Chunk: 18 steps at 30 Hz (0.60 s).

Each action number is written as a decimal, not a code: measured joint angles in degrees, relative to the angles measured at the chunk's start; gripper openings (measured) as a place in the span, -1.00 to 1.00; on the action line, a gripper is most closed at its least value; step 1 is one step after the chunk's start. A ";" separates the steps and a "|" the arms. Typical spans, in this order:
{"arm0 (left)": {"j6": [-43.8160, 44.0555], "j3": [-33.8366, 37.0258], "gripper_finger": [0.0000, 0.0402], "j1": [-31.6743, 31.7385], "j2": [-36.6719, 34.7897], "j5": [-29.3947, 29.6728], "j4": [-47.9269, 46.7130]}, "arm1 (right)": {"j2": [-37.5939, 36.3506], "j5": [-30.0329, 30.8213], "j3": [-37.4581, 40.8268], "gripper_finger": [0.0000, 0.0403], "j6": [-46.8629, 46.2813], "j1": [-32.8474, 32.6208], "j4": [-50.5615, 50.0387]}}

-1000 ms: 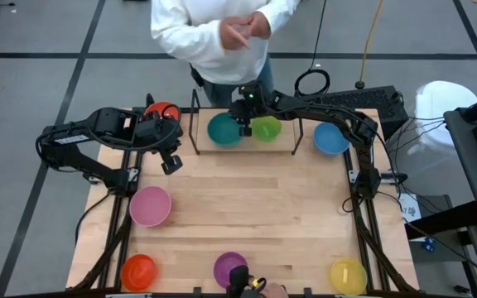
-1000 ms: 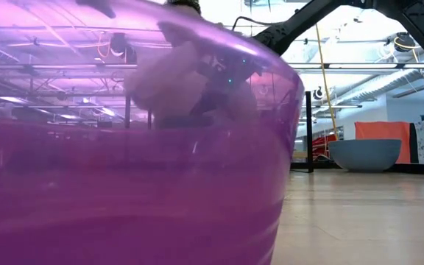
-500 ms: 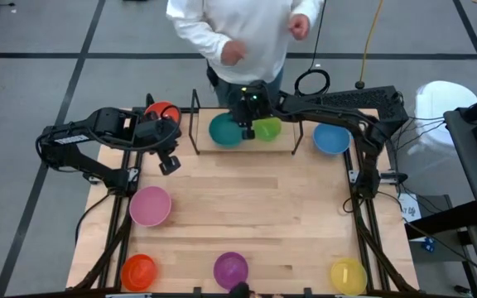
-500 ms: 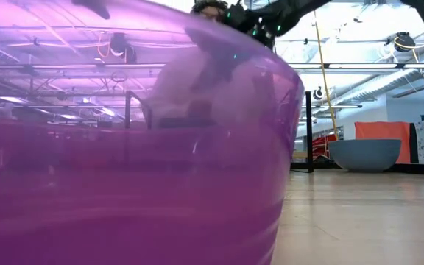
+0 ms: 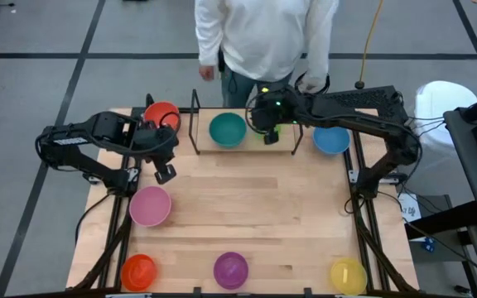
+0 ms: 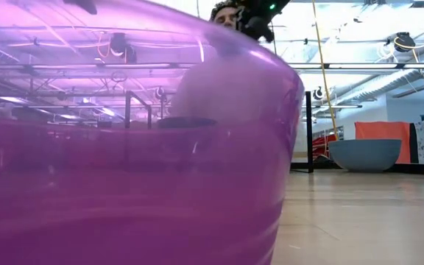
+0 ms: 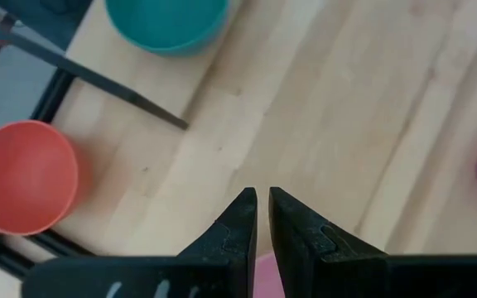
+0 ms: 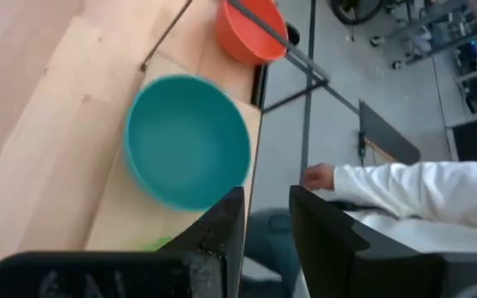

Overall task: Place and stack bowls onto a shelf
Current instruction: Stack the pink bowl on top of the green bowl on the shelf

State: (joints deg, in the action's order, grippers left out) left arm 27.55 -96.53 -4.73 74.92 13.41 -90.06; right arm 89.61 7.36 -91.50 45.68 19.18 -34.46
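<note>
The light-wood shelf (image 5: 247,147) stands at the table's far edge. The teal bowl (image 5: 227,129) (image 8: 189,141) sits on its left half. Only a sliver of the green bowl (image 5: 272,132) (image 8: 160,242) shows on the shelf, under my right gripper (image 5: 267,124) (image 8: 265,194), which hovers open above it and holds nothing. My left gripper (image 5: 166,172) (image 7: 262,194) is shut and empty. It hangs between the red bowl (image 5: 162,113) and the pink bowl (image 5: 150,205). Also on the table are the blue bowl (image 5: 331,139), orange bowl (image 5: 137,271), purple bowl (image 5: 230,269) and yellow bowl (image 5: 348,275).
A person in a white top (image 5: 263,37) stands just behind the shelf, one hand (image 8: 317,175) near its far side. Thin black uprights (image 5: 195,124) rise at the shelf's ends. In the low view the purple bowl (image 6: 124,147) blocks most of the table. Bare wood lies mid-table (image 5: 255,207).
My right gripper has risen from between the teal and green bowls and moved toward the table's right, so it now covers the green bowl. My left gripper has drifted a little toward the near edge. The person has lowered both hands and stepped to the right.
</note>
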 joint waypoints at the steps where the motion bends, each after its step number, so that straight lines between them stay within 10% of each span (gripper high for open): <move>1: 0.00 0.02 -0.79 -0.81 0.04 0.02 0.02 | -0.82 0.81 0.00 -0.54 -0.37 -0.29 -1.12; 18: 28.39 15.75 -0.79 -12.81 0.35 -1.83 0.04 | -10.58 4.87 0.00 -0.54 -4.30 -3.20 -11.23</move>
State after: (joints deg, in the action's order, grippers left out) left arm 55.95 -80.78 -17.55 75.26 11.58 -90.03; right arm 79.04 12.23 -91.50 41.37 15.98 -45.69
